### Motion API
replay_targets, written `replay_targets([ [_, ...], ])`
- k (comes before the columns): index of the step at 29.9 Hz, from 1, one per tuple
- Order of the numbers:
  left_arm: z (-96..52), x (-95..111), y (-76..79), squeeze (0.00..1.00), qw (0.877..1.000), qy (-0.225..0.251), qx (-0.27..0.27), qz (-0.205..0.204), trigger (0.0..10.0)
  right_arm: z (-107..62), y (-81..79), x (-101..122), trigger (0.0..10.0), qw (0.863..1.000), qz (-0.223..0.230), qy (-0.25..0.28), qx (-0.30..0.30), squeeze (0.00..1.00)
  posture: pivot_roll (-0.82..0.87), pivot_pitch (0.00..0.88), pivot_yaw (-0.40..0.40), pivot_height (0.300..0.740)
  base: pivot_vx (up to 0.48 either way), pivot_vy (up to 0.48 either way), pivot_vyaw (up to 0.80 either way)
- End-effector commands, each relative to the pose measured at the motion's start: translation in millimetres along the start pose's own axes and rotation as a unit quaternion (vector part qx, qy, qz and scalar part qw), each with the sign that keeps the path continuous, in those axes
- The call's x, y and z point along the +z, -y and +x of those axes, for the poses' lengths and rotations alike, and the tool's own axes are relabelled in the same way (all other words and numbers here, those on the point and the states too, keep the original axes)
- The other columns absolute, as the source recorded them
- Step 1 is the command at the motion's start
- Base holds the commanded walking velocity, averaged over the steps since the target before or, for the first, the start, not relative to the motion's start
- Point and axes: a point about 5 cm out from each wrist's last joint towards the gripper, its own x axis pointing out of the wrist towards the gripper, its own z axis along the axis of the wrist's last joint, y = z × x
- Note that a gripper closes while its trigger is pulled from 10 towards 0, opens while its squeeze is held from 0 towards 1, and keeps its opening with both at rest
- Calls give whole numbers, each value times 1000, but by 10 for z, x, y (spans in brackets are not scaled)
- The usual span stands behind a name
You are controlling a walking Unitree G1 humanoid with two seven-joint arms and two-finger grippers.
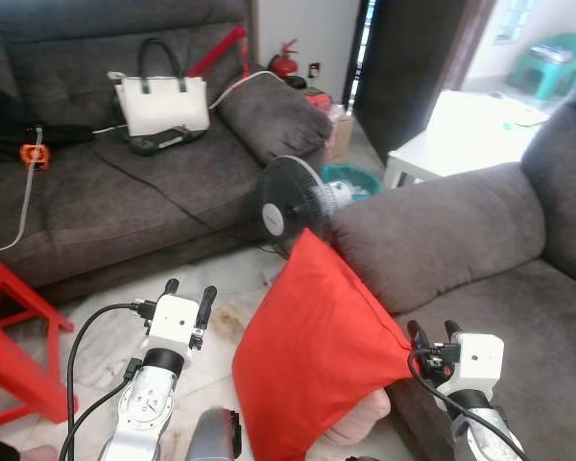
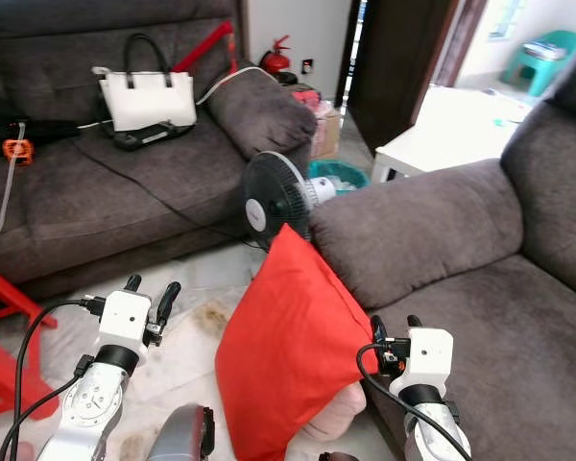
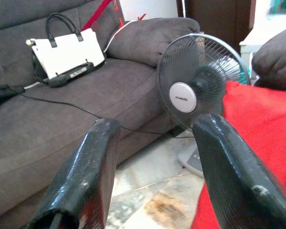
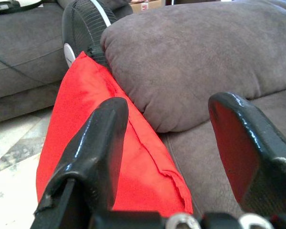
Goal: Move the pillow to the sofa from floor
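On the tiled floor [image 1: 106, 336] between two grey sofas, left to right:

Red stool [image 1: 14, 336], hard plastic frame, at the floor's left edge.

Left gripper [image 1: 188, 300], two black fingers spread, holding nothing, raised just left of the pillow.

Pillow [image 1: 312, 351], bright red, smooth woven cloth, square with a sewn corner seam; it stands tilted on the floor, its upper corner leaning against the armrest [image 1: 432, 235] of the near sofa [image 1: 518, 327].

Floor fan [image 1: 288, 204], round black wire cage with a white hub, just behind the pillow's top corner.

Right gripper [image 1: 432, 336], fingers spread, empty, at the pillow's right corner over the seat's front edge.

Far sofa [image 1: 125, 192]: smooth, suede-like fabric, carrying a white handbag [image 1: 161, 101].

Step judged: the approach, grasp not yet made. The next move calls for pinching the pillow's right corner, then lifting it over the seat edge.
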Motion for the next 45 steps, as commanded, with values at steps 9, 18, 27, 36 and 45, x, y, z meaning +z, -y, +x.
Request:
replay_targets([
  [9, 21, -16, -2, 0, 1000, -10, 1, -19, 10000, 20, 11, -19, 10000, 1000, 1, -5, -2, 0, 113, 0, -47, 632, 0, 0, 0],
  [18, 23, -8, -11, 0, 1000, -10, 1, -23, 10000, 30, 8, -16, 10000, 1000, -1, -5, -2, 0, 113, 0, -48, 632, 27, 0, 0],
  [27, 19, -22, 2, 0, 1000, -16, -6, -22, 10000, 43, -11, -31, 10000, 1000, -3, -9, -1, 0, 112, 0, -48, 632, 259, 0, 0],
  [36, 28, -18, 8, 0, 1000, -16, -8, -22, 10000, 48, -14, -36, 10000, 1000, -3, -11, -2, 0, 113, 0, -49, 632, 267, 0, 0],
  [45, 24, -19, 6, 0, 1000, -16, -9, -20, 10000, 62, -24, -43, 10000, 1000, -4, -12, -1, 0, 117, 0, -49, 632, 268, 0, 0],
])
